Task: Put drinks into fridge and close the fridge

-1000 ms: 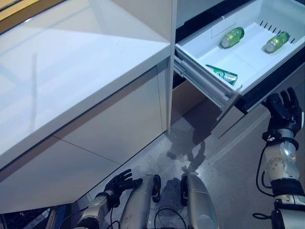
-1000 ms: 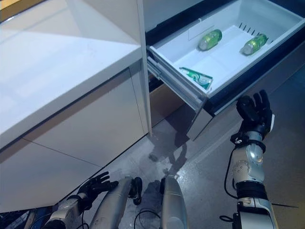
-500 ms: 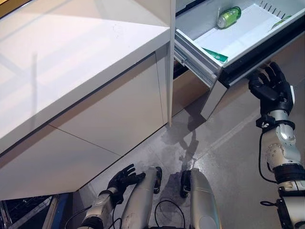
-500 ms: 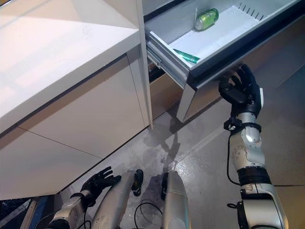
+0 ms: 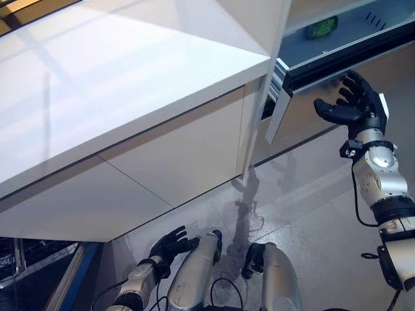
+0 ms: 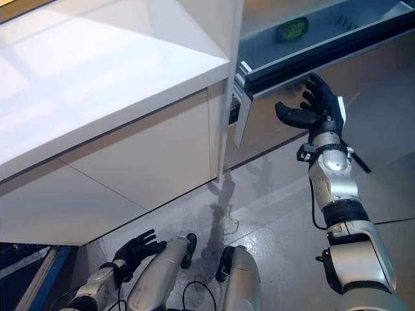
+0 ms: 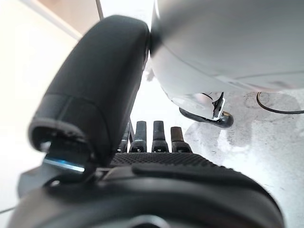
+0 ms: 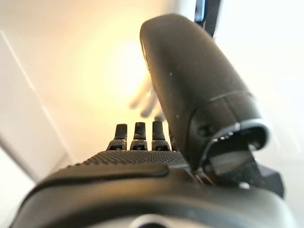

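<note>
Glossy white countertop (image 5: 130,84), polished floor (image 5: 311,214)

From my end the fridge drawer (image 5: 337,55) runs off the upper right edge, so I only get a strip of its inside. One green can (image 6: 290,29) lies well behind the front wall, its lower half in view. Can't tell if my right hand (image 6: 318,110) actually touches the drawer front; its wrist view there is just glare.

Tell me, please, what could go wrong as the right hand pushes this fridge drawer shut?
The right hand presses near one end of the drawer front, so the drawer might skew on its rails and stop short. The green can lies loose on its side and could roll. The fingers sit close under the drawer's dark rim and could get caught there.
</note>
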Available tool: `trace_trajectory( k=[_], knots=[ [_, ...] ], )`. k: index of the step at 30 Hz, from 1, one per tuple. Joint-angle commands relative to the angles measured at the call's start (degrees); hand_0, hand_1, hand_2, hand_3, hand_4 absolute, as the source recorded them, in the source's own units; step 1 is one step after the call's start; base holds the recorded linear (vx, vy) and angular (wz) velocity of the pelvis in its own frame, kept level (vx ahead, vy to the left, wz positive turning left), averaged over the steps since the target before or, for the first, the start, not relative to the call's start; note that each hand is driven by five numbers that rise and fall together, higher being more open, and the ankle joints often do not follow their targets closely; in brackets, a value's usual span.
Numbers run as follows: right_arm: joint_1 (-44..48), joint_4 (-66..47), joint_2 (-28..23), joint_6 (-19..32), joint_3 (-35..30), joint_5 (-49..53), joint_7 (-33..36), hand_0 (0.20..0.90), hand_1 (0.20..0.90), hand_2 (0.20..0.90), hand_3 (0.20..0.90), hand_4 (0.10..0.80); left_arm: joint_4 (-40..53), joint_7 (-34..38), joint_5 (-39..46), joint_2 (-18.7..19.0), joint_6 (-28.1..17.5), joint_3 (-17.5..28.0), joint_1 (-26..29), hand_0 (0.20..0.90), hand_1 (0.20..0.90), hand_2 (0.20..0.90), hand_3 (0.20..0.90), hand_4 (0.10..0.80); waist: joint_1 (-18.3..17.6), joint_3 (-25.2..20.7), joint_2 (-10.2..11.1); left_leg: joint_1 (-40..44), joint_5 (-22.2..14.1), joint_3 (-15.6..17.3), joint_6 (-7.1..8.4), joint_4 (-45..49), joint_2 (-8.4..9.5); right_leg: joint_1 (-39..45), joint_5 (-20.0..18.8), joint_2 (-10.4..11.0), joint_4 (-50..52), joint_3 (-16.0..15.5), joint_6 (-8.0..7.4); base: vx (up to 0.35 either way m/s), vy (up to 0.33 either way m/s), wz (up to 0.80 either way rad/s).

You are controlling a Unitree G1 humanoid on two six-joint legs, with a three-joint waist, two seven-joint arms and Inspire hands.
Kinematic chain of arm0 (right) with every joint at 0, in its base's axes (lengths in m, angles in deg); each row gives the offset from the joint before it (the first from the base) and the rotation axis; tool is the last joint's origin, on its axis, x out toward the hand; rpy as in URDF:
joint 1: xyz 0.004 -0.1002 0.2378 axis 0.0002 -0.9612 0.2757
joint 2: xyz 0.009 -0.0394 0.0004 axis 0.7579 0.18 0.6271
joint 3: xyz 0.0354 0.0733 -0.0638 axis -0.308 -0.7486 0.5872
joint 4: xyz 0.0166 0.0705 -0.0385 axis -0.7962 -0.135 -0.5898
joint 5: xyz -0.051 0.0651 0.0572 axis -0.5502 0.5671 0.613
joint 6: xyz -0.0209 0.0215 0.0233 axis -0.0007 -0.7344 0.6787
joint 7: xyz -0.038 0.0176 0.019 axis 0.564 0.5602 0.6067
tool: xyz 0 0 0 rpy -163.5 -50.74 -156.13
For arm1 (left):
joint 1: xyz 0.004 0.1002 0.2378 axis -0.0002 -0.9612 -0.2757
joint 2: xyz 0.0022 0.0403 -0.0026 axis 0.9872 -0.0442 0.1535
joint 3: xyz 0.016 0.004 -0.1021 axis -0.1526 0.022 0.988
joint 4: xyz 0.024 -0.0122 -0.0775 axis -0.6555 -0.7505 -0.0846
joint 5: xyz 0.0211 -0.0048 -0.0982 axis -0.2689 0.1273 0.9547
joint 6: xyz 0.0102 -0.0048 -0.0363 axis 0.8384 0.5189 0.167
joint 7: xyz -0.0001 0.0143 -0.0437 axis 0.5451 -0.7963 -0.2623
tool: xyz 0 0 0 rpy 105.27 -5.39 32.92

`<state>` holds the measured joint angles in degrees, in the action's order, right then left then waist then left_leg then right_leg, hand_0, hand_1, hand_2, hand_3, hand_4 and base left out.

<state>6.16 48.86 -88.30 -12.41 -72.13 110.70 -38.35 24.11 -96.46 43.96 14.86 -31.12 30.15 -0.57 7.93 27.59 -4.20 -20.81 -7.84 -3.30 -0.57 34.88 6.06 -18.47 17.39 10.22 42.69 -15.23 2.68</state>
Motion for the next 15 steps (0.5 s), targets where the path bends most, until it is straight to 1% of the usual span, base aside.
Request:
trace_trajectory(
  k=[1, 6, 7, 9, 11, 14, 15],
  knots=[
    [14.6, -0.3, -0.2, 5.5, 1.1, -1.9, 0.2, 0.9, 0.9, 0.9, 0.9, 0.8, -1.8, -1.1, -4.6, 6.3, 0.8, -5.4, -7.8, 0.9, 0.9, 0.9, 0.9, 0.8, 4.4, -6.5, 2.3, 5.7, -3.9, 0.7, -4.34, -4.9, 0.68, 2.9, -5.4, -0.1, -5.1, 3.2, -2.08, 0.031, -0.045, 0.24],
    [14.3, 0.5, -0.3, 4.2, 0.2, -1.5, 2.9, 0.9, 0.9, 0.9, 0.9, 0.8, -2.0, -2.0, -5.0, 6.7, 1.2, -5.8, -8.1, 0.9, 0.9, 0.9, 0.9, 0.8, 4.4, -8.2, 2.8, 9.1, -2.7, 0.3, -3.66, -9.6, -0.02, 6.9, -6.8, -0.8, -11.1, 2.6, -3.01, 0.016, -0.07, 0.16],
    [13.9, 0.4, -0.2, 3.5, -0.2, -1.5, 4.0, 0.9, 0.9, 0.9, 0.9, 0.8, -2.1, -2.2, -5.8, 6.9, 1.3, -5.8, -8.1, 0.9, 0.9, 0.9, 0.9, 0.8, 4.3, -8.7, 3.1, 9.7, -2.6, 0.4, -3.52, -10.3, -0.16, 7.8, -7.3, -1.2, -12.8, 2.8, -3.23, -0.028, -0.104, 0.01],
    [12.2, -0.2, 0.4, 3.8, -1.4, -0.7, 4.9, 0.9, 0.9, 0.9, 0.9, 0.8, -2.5, -2.7, -7.1, 7.1, 1.3, -5.6, -7.9, 0.9, 0.9, 0.9, 0.9, 0.8, 3.6, -9.5, 3.7, 11.3, -2.4, 0.7, -3.17, -12.2, -0.66, 9.6, -8.2, -2.3, -16.6, 3.2, -3.5, -0.047, -0.11, -0.03],
    [10.7, -1.3, 0.9, 3.6, -2.1, 0.7, 4.5, 0.9, 0.9, 0.9, 0.9, 0.8, -2.7, -3.0, -8.1, 7.2, 1.4, -5.4, -7.8, 0.9, 0.9, 0.9, 0.9, 0.8, 3.1, -10.0, 4.1, 12.3, -2.2, 1.1, -2.89, -13.5, -1.05, 10.7, -8.8, -2.8, -19.0, 3.4, -3.7, -0.078, -0.088, -0.09],
    [5.4, -5.5, 2.6, 2.9, -3.3, 2.9, 2.6, 0.9, 0.9, 0.9, 0.9, 0.8, -2.2, -4.0, -8.0, 7.1, 2.0, -5.1, -7.9, 0.9, 0.9, 0.9, 0.9, 0.8, 1.1, -12.0, 5.0, 15.1, -1.3, 2.4, -1.99, -17.5, -1.99, 13.4, -10.3, -4.4, -25.2, 4.7, -4.03, -0.082, -0.065, -0.12],
    [4.3, -6.2, 2.8, 2.6, -3.6, 3.2, 2.3, 0.9, 0.9, 0.9, 0.9, 0.8, -2.1, -4.3, -8.1, 7.0, 2.0, -5.0, -8.0, 0.9, 0.9, 0.9, 0.9, 0.8, 0.8, -12.6, 5.2, 15.4, -0.7, 2.5, -1.85, -18.4, -2.09, 13.6, -10.8, -4.6, -26.2, 4.8, -4.08, -0.07, -0.031, -0.21]
  ],
)
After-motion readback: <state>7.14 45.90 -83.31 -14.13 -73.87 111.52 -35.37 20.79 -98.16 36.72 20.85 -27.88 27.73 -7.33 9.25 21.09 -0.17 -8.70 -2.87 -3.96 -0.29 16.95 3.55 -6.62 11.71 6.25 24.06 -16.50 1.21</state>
